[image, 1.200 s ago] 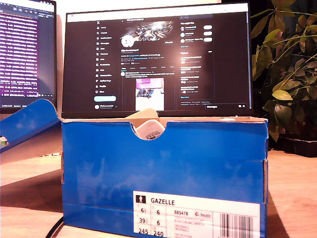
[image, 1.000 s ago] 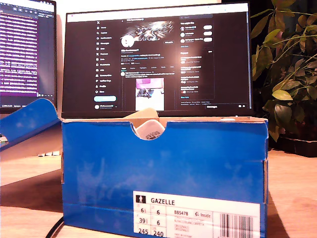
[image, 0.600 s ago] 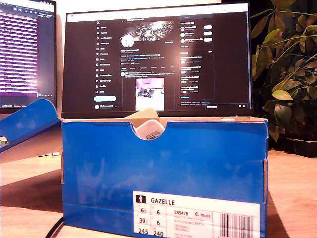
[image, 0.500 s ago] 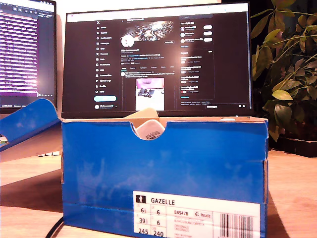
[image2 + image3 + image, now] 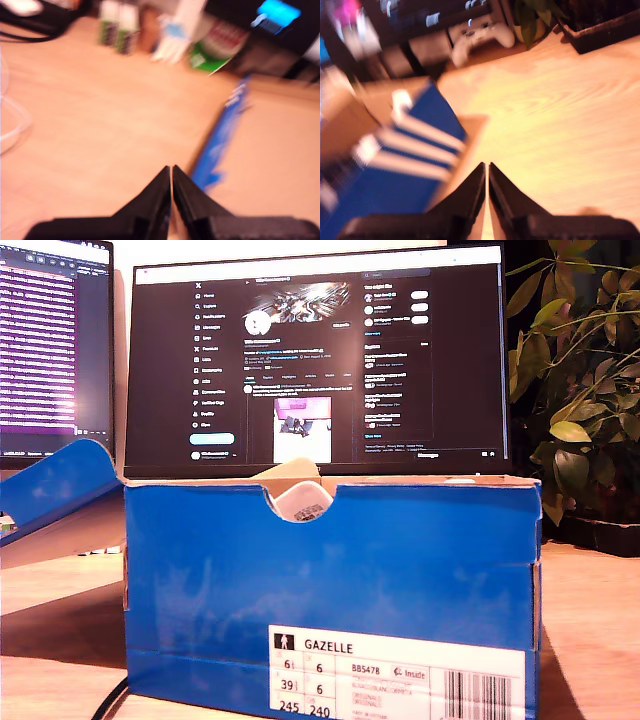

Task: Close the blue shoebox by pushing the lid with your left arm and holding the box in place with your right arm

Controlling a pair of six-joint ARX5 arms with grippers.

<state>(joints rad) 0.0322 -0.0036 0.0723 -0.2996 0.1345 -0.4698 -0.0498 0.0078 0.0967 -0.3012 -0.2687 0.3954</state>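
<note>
First pincer: jaws pressed together, empty, above the worktop near the lid edge.
Second pincer: jaws together, empty, beside the box.
Box: on worktop, label end facing the exterior camera, long axis running away toward the monitor.
Lid: open, tilted off the box toward the exterior view's left.

Blue cardboard shoebox sits on the wooden tabletop, close to the exterior view's camera. Its blue hinged lid hangs open off the box's side twd the exterior view's left. Wide black monitor stands behind the box; green leafy plant behind, at the exterior view's right; second monitor at the exterior view's left.
</note>
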